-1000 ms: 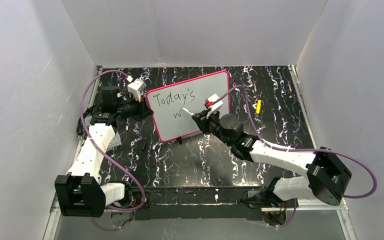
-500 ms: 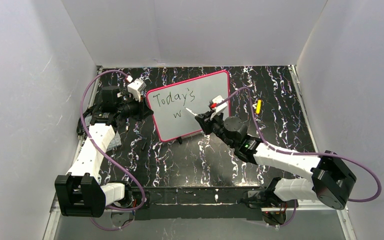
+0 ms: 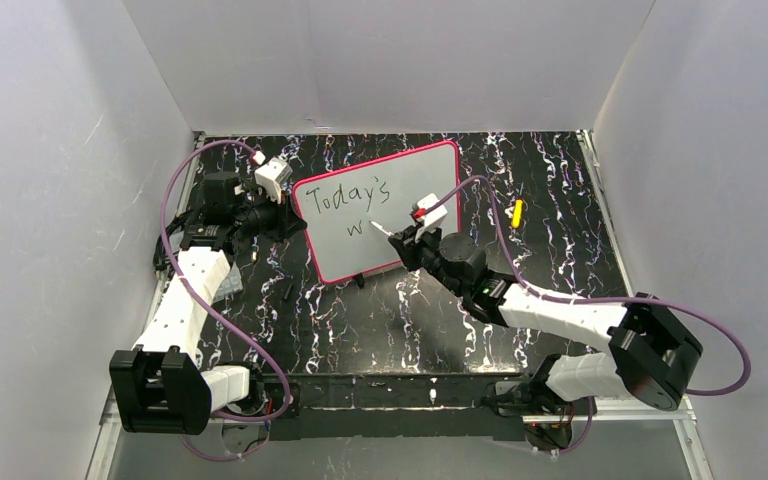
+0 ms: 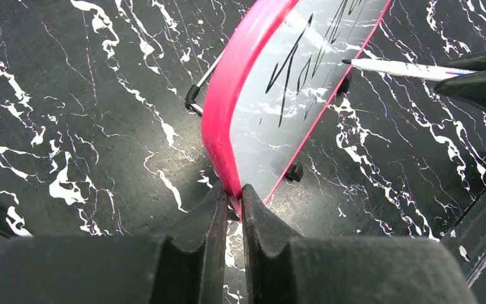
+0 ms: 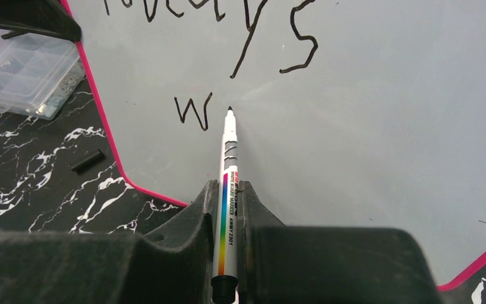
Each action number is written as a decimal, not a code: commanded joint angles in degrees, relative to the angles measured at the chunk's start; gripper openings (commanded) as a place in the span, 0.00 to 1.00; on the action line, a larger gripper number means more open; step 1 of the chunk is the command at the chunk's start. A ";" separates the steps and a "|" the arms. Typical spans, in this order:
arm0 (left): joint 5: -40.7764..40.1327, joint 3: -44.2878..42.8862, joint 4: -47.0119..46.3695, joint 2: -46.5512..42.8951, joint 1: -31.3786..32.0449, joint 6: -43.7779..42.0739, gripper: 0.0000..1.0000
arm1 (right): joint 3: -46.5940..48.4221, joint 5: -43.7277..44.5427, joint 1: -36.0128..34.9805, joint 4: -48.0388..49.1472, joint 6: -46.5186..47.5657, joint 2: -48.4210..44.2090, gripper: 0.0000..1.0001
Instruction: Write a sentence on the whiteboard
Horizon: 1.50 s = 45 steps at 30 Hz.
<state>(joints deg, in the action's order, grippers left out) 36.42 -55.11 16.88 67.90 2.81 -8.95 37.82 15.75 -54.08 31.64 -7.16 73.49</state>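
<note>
The whiteboard, grey-white with a pink-red frame, stands tilted on the black marbled table. Black writing on it reads "Today's" with a "w" below; both also show in the right wrist view. My left gripper is shut on the board's pink left edge. My right gripper is shut on a white marker with a rainbow stripe. Its black tip sits just right of the "w"; whether it touches the board I cannot tell. The marker also shows in the left wrist view.
A yellow-handled tool lies on the table right of the board. A clear plastic parts box sits left of the board. A small black piece lies near the board's lower left foot. White walls enclose the table.
My right arm shifted slightly right and back again, and the marker tip stays beside the "w". The left arm and the board have not moved.
</note>
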 commanded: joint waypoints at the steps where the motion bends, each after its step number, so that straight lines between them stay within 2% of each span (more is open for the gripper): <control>1: -0.30 -0.35 3.07 0.06 0.38 -0.62 0.00 | 2.62 1.15 0.12 3.48 1.08 1.37 0.01; 15: -0.31 -0.35 3.07 0.05 0.36 -0.64 0.00 | 2.80 -1.59 0.12 3.06 0.78 3.77 0.01; 29: -0.30 -0.37 3.07 0.06 0.36 -0.66 0.00 | -1.12 1.79 0.12 0.55 -0.32 1.19 0.01; 36: -0.30 -0.43 3.07 0.11 0.41 -0.70 0.00 | 0.39 4.42 0.12 1.05 0.75 -0.08 0.01; 45: -0.21 -0.52 3.07 0.25 0.36 -0.66 0.00 | 3.35 1.49 0.12 2.51 1.90 1.19 0.01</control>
<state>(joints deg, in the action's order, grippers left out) 36.05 -55.11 16.84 67.92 2.81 -8.95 37.65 16.67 -54.17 30.13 -6.72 74.74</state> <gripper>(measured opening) 0.104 0.186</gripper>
